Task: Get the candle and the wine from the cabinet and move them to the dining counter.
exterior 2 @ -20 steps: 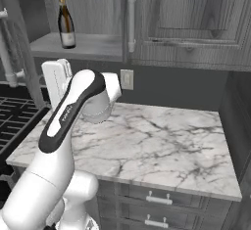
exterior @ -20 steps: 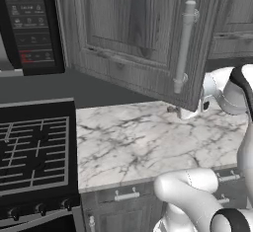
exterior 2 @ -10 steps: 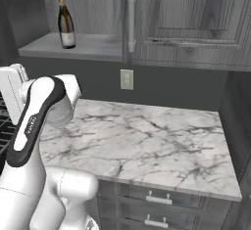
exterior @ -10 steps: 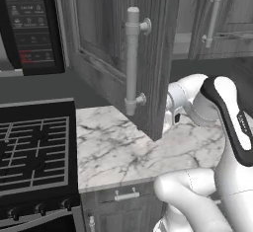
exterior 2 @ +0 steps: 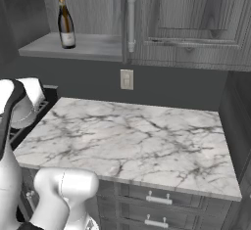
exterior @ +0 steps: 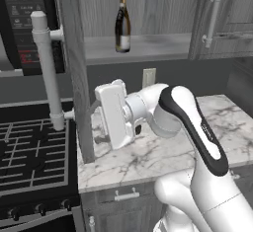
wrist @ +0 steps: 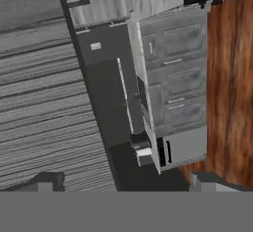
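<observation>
Swung cabinet door point(exterior: 74, 78) fully open, exposed wine point(exterior: 122, 22) upright on cabinet point(exterior 2: 186, 23) shelf near the middle, left gripper point(wrist: 123, 181) spread wide and empty beside door, candle unseen, pickup pending.

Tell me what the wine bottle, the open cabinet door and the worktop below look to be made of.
Wine bottle: dark glossy glass by its sheen, gold foil at the neck, pale, probably paper, label.
Cabinet door: dark grey wood or wood-look laminate, grain streaks visible; its long handle looks like pale matte metal.
Worktop: white marble-like stone with grey veins, smooth finish; could be imitation.
</observation>
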{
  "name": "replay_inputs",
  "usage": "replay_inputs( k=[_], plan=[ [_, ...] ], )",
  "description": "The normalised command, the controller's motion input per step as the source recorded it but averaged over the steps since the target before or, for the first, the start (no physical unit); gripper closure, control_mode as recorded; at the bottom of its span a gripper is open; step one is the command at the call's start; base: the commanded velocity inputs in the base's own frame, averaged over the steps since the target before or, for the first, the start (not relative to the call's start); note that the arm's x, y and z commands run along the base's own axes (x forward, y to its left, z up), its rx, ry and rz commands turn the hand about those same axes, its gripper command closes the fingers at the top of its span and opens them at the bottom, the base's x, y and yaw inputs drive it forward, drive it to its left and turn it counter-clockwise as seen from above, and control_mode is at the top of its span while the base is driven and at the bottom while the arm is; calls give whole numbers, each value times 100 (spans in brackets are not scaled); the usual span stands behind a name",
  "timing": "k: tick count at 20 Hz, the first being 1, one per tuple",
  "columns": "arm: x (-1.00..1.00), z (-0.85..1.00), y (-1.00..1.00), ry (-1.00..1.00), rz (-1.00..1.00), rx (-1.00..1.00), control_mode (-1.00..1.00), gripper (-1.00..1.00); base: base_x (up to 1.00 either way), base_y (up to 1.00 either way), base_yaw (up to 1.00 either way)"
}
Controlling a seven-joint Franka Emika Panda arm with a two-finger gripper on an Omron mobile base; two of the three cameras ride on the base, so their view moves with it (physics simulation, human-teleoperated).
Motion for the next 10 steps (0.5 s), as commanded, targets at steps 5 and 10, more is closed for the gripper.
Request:
replay_inputs(
  k=[5,10],
  plan=[
    [0,-10,60,2,1,-1,-100,-100,0,0,0],
    [0,-13,1,-1,2,-11,-100,-100,0,0,0]
  ],
)
